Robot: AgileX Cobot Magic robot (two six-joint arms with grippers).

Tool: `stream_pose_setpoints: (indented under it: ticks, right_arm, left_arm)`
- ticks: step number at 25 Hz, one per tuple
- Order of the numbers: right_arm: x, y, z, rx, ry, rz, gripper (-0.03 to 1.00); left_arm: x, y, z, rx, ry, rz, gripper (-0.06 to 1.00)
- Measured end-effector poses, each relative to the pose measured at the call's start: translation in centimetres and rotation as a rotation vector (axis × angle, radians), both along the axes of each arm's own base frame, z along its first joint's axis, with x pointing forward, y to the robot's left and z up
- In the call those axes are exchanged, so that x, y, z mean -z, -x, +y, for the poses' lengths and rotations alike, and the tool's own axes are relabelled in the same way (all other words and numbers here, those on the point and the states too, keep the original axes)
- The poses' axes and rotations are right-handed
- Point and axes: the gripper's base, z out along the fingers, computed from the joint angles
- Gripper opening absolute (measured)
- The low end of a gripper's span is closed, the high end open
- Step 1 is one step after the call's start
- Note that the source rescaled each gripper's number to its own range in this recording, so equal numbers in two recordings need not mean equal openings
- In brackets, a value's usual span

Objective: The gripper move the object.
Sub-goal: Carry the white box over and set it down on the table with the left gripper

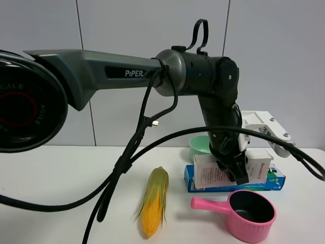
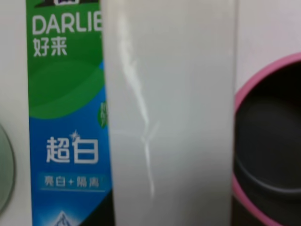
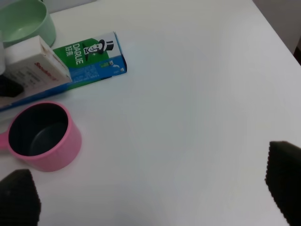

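Observation:
The white carton [image 1: 205,173] with red print on one end sits between the black fingers of my left gripper [image 1: 234,170], just over the blue-green toothpaste box [image 1: 274,180]. In the left wrist view the carton [image 2: 169,117] fills the middle and hides the fingers. The right wrist view shows the carton [image 3: 33,63] on or just above the toothpaste box [image 3: 89,63]; I cannot tell whether they touch. My right gripper [image 3: 151,187] is open and empty over bare table, well away from the carton.
A pink saucepan [image 1: 251,213] stands in front of the toothpaste box. A pale green bowl [image 1: 199,146] stands behind it. An ear of corn [image 1: 154,201] lies to the left. Black cables hang from the left arm across the table [image 1: 61,173].

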Motion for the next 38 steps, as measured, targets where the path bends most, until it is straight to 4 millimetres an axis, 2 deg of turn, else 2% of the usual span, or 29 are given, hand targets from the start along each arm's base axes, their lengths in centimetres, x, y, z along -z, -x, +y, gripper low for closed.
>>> stream_pose_setpoints:
  ticks: [7,21,27,36,38]
  right_arm:
    - [0.0,0.0,0.0,0.000,0.000,0.000,1.00]
    - [0.0,0.0,0.0,0.000,0.000,0.000,1.00]
    - [0.0,0.0,0.0,0.000,0.000,0.000,1.00]
    - [0.0,0.0,0.0,0.000,0.000,0.000,1.00]
    - [0.0,0.0,0.0,0.000,0.000,0.000,1.00]
  left_arm:
    - [1.5,-0.1,-0.1,0.008,-0.014,0.011,0.00]
    - [2.0,-0.3,-0.2,0.001,0.008,0.016,0.00]
    - [2.0,-0.4,-0.3,0.000,0.014,0.011,0.08]
    - [2.0,-0.4,-0.3,0.002,0.014,0.011,0.09]
    - [2.0,-0.4,-0.3,0.002,0.015,0.010,0.13]
